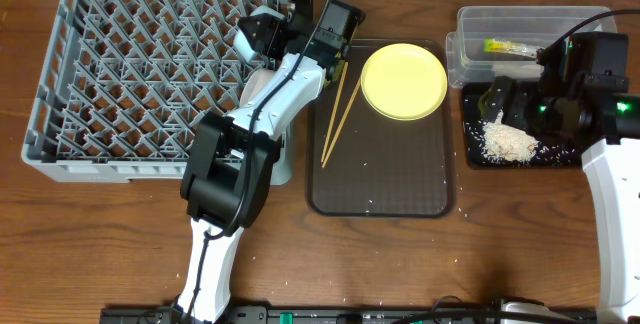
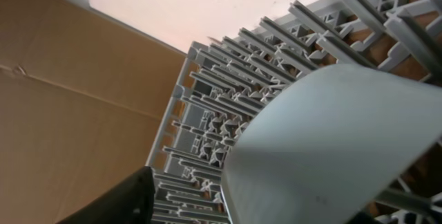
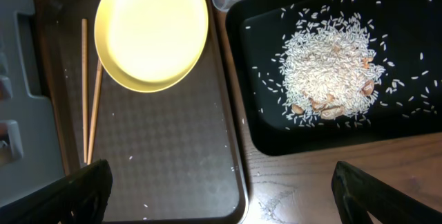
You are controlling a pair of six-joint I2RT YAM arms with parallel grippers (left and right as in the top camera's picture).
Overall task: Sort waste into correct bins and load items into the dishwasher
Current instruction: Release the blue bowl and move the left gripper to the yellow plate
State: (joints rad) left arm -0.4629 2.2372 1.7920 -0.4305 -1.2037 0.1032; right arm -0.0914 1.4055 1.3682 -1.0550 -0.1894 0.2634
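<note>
Our right gripper (image 3: 231, 186) hangs with fingers wide apart above the wooden table (image 3: 311, 182). Our left gripper (image 1: 268, 36) is partly open, close against the pale bowl (image 2: 324, 141) at the rack (image 2: 207, 113). Cardboard (image 2: 69, 99) stands beyond it.

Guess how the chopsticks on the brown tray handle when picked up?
The chopsticks look thin and straight: probably stiff and very light. They lie flat on the smooth brown tray, so they may slide or roll when pinched from above. They converge at one end, so grabbing one could nudge the other.
</note>
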